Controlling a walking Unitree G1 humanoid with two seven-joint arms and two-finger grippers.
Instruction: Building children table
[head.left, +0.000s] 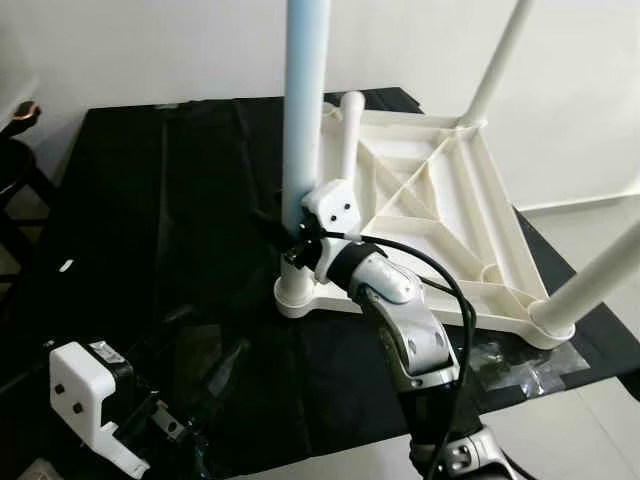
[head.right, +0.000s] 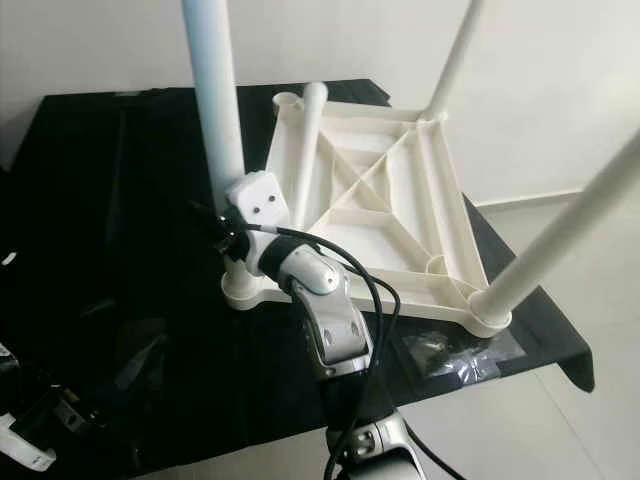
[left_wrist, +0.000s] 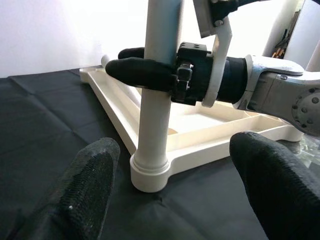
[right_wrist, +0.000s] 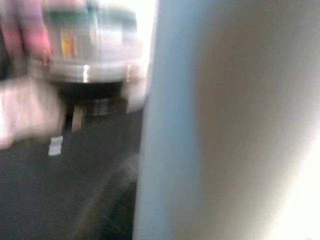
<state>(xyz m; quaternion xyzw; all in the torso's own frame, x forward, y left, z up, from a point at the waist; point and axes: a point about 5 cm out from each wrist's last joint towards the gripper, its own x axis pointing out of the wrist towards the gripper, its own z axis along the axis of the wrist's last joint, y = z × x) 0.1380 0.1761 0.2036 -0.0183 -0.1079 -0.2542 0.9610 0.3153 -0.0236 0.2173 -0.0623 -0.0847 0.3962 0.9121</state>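
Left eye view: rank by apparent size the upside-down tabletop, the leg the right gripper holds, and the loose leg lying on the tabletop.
1. tabletop
2. held leg, clamped by the right gripper; nearness to the camera inflates it
3. loose leg

Right arm reaches forward and up from the lower middle of the head views, elbow bent, silver forearm angled toward centre, black cable looping beside it. Right gripper (left_wrist: 145, 70) at wrist height with white camera housing on top; its black fingers (left_wrist: 137, 74) closed around an upright table leg (head.left: 303, 120), low on the shaft. Left gripper (left_wrist: 175, 190) low at the robot's left, fingers spread wide apart, holding nothing.
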